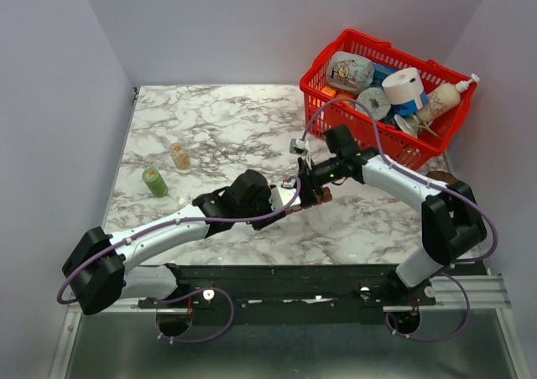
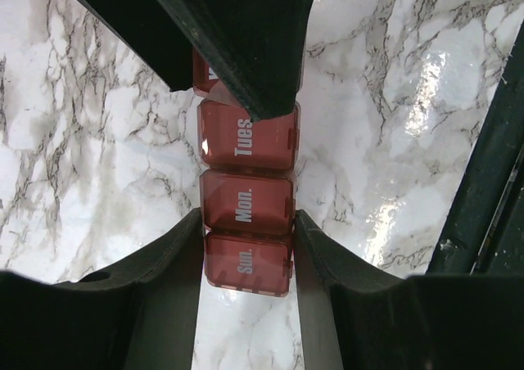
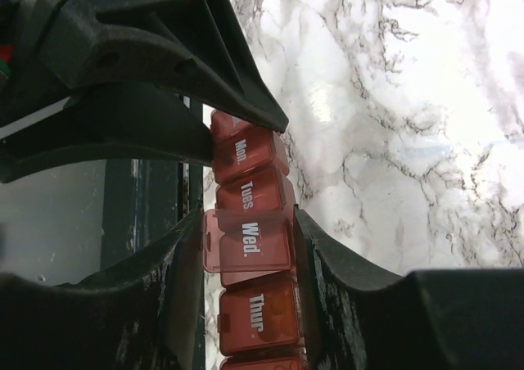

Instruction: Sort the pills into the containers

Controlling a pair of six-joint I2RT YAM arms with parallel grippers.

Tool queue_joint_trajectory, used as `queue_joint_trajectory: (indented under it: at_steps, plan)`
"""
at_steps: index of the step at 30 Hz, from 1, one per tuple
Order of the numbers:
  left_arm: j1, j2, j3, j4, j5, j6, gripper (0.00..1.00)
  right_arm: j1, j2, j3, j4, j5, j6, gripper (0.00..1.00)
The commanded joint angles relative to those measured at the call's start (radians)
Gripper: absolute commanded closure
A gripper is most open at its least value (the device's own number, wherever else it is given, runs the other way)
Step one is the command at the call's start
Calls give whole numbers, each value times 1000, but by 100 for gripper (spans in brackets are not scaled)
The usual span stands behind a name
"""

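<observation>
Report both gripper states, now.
Left gripper: closed on the pill organizer, at its Sun./Mon. end.
Right gripper: closed on the pill organizer at Wed.

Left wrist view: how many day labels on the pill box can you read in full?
3 on the pill box: Sun. nearest the camera, Mon. next, Tues. beyond it. A fourth lid further up is mostly hidden, its label unreadable.

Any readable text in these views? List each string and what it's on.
"Sun." on the end lid of the pill organizer
"Mon." on the second lid
"Tues." on the third lid
"Wed." on the fourth lid
"Thur" on the fifth lid
Any print on the small bottle or on the items in the red basket is too small to read.
</observation>
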Motion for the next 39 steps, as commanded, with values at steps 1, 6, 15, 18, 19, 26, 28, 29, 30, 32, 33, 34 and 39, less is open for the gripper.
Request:
queue_joint_trajectory:
  at_steps: [1, 6, 15, 18, 19, 26, 28, 29, 30, 32, 33, 34, 39]
  plan:
    - [-4, 14, -15, -22, 15, 6, 100, -32, 30, 67, 64, 88, 31, 50]
    - [-4, 23, -12, -19, 9, 8, 100, -32, 47, 76, 64, 80, 38, 49]
    - [-4, 30, -13, -15, 8, 5, 100, -39, 42, 79, 67, 108, 51, 44]
    - [-4, 27, -13, -12, 9, 5, 100, -39, 53, 79, 79, 160, 71, 46]
    - [-4, 25, -13, -11, 11, 5, 100, -37, 56, 83, 85, 193, 78, 46]
    - [-4, 30, -18, -5, 2, 4, 100, -37, 65, 90, 102, 261, 100, 48]
    - [-2, 36, -19, -2, -14, 5, 100, -37, 50, 87, 100, 234, 86, 46]
    - [-2, 42, -21, 0, -21, 6, 100, -39, 39, 87, 93, 191, 74, 38]
    - [1, 46, -21, 0, -28, 6, 100, -39, 27, 87, 87, 179, 53, 30]
    - [10, 63, -22, 1, -49, 6, 100, -40, -18, 83, 70, 169, 25, 14]
    - [16, 72, -18, 3, -58, 5, 100, -43, -33, 76, 70, 183, 11, 12]
    - [21, 83, -15, -2, -72, 5, 100, -46, -47, 73, 68, 203, 8, 12]
    - [48, 183, 31, -19, -115, -11, 100, -89, -88, 43, 62, 263, -26, 13]
